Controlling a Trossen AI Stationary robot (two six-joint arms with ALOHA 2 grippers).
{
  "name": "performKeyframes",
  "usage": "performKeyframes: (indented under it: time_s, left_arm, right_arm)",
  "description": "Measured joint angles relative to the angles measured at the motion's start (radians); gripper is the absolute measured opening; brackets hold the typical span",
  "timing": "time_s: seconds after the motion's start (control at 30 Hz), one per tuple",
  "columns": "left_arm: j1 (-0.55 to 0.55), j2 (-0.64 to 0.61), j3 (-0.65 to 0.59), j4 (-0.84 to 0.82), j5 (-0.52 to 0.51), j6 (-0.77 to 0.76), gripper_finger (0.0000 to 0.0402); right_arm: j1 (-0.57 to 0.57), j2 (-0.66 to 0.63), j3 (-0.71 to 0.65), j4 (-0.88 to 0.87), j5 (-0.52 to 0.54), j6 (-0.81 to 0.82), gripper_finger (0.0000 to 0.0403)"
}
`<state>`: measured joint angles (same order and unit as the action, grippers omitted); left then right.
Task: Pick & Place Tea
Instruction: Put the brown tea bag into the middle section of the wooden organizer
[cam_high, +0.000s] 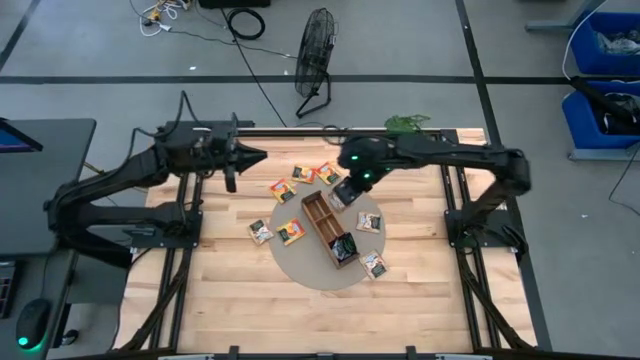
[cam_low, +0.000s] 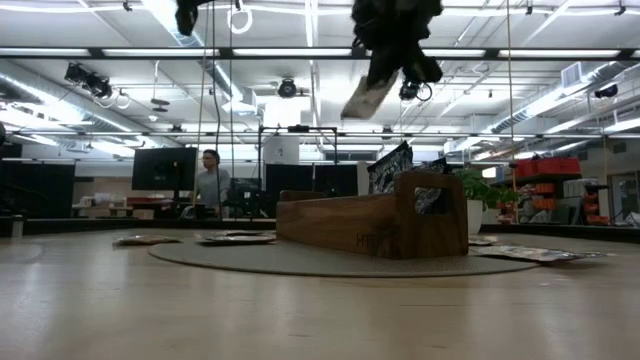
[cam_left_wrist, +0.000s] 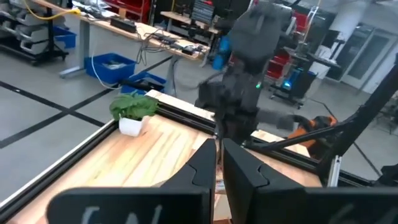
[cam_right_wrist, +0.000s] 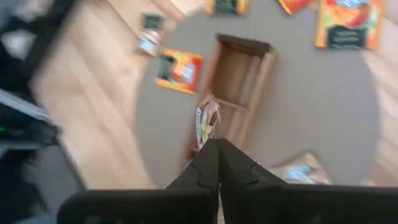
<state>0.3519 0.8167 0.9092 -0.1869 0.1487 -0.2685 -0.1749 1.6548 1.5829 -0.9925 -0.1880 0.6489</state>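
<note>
Overhead, right tool (cam_right_wrist: 212, 144) pinching a pale tea sachet (cam_right_wrist: 206, 122) edge-on above the wooden tray (cam_right_wrist: 244, 70).

Wooden tray (cam_high: 330, 229) on round mat (cam_high: 300, 260) — fan (cam_high: 317, 62) beyond

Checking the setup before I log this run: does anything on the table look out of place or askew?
Nothing looks damaged or spilled. The loose tea sachets lie scattered at odd angles around the wooden tray on the round mat, as unsorted stock would. One sachet hangs edge-on from the right gripper above the tray.
</note>
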Motion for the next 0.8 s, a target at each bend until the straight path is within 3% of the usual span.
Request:
performKeyframes:
  time_s: [0.2, 0.8]
  left_arm:
    - [0.023, -0.074, 0.0, -0.078, -0.034, 0.026, 0.0027]
    - [0.051, -0.159, 0.0, -0.15, -0.044, 0.045, 0.0028]
  right_arm:
    - [0.007, 0.145, 0.143, -0.099, 0.023, -0.055, 0.0]
    - [0.069, 0.307, 0.155, -0.103, 0.036, 0.018, 0.0]
